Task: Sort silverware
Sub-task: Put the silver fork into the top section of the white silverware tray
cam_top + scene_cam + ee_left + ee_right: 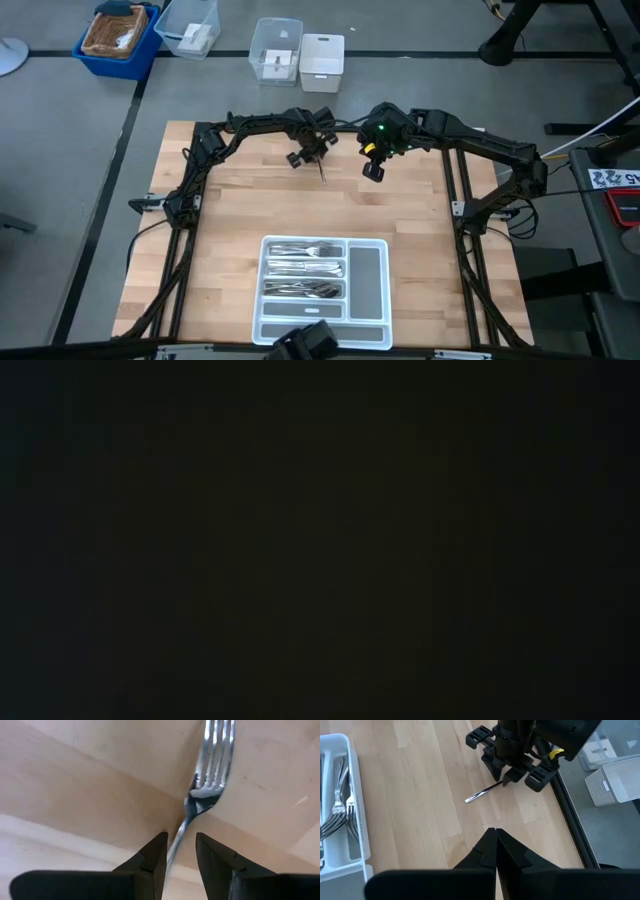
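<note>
Pale wooden surface (pixel 230 220), bare across its far half; near edge carrying the white tray (pixel 372 275), several forks and other silverware (pixel 305 270) already lying in its slots. Left pincer (pixel 312 152) at the far middle, still partly open around the handle of a single fork (pixel 210 765), tines resting on the wood. Right pincer (pixel 373 170) just beside it, fingers pressed together on nothing, waiting. Low view dark, no help.

Best handled thus: close the fingers firmly on the thin handle, lift clear, carry toward the tray slot already holding forks, line up lengthwise with that slot, lower until nearly touching, then release. Likely risk: swinging or slipping of the fork in transit.
</note>
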Controlling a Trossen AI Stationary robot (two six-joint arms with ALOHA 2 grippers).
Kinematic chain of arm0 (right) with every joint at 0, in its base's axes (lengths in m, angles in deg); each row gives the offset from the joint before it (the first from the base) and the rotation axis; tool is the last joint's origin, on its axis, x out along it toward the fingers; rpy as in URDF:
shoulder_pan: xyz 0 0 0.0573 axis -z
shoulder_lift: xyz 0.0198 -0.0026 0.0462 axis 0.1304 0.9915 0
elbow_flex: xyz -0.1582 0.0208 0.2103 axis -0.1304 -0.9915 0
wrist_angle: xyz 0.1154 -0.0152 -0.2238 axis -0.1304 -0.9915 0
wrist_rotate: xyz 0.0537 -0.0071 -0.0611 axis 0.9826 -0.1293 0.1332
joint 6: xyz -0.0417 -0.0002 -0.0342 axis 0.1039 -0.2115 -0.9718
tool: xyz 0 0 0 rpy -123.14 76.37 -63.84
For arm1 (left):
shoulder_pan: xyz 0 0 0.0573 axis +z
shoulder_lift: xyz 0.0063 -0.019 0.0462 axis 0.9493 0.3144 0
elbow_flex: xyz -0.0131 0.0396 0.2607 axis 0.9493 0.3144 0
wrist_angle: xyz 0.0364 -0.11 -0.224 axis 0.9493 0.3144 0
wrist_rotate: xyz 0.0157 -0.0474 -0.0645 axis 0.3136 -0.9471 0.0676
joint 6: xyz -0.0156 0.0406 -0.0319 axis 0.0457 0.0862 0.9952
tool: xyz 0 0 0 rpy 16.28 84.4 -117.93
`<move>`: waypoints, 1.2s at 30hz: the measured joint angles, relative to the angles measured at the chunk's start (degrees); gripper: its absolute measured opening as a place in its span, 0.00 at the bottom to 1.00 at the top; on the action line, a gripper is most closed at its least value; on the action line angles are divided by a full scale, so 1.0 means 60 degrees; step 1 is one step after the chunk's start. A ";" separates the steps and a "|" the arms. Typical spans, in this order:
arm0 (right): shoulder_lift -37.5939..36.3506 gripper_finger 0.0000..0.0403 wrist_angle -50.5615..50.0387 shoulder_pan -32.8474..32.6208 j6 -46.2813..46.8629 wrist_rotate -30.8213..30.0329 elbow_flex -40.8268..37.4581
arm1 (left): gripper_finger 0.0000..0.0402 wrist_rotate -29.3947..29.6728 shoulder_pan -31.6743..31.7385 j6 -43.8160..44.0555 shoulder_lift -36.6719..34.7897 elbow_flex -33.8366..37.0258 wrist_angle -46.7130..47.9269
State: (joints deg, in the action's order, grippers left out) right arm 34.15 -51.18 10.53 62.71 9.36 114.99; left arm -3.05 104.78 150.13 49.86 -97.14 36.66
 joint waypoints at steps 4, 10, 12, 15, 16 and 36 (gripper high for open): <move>0.0000 0.01 0.0000 0.0000 -0.0001 0.0000 0.0000 | 0.24 -0.0043 -0.0076 -0.0354 0.0000 -0.0028 0.0773; 0.0004 0.01 0.0007 0.0000 -0.0004 0.0000 0.0000 | 0.24 -0.0011 -0.0186 -0.0809 -0.0007 -0.0033 0.1457; 0.0004 0.01 0.0007 0.0000 -0.0004 0.0000 0.0000 | 0.24 -0.0030 -0.0197 -0.1073 -0.0007 -0.0033 0.1617; 0.0004 0.01 0.0005 0.0000 -0.0004 0.0000 0.0000 | 0.24 -0.0042 -0.0210 -0.1537 -0.0007 -0.0026 0.2100; 0.0004 0.01 0.0007 0.0000 -0.0004 0.0000 0.0000 | 0.24 -0.0047 -0.0209 -0.1712 -0.0007 -0.0023 0.2286; 0.0004 0.01 0.0011 0.0000 -0.0011 0.0000 0.0000 | 0.24 0.1045 -0.0197 -0.3180 -0.0051 -0.0192 0.2420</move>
State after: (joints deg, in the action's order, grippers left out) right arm 34.17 -51.12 10.53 62.65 9.36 114.99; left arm 3.22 103.60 131.05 49.55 -98.30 51.18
